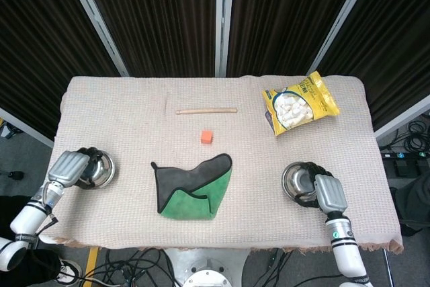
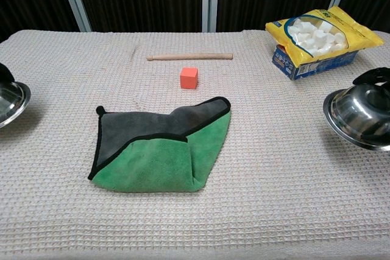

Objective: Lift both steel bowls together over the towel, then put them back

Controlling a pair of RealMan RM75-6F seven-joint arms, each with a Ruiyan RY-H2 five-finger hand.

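Observation:
The green and grey towel (image 1: 193,189) lies folded at the middle front of the table, also seen in the chest view (image 2: 159,149). At the left front, one steel bowl (image 1: 98,168) sits low on the cloth, and my left hand (image 1: 66,168) grips its outer rim. The other steel bowl (image 1: 297,180) is low at the right front, with my right hand (image 1: 330,194) holding its outer rim. In the chest view the left bowl (image 2: 8,102) shows at the left edge and the right bowl (image 2: 363,112) at the right edge. Both bowls stand well apart from the towel.
A red cube (image 1: 207,137) sits just behind the towel. A wooden stick (image 1: 206,110) lies further back. A yellow snack bag (image 1: 296,103) rests at the back right. The table's front edge (image 1: 222,243) runs close to both hands.

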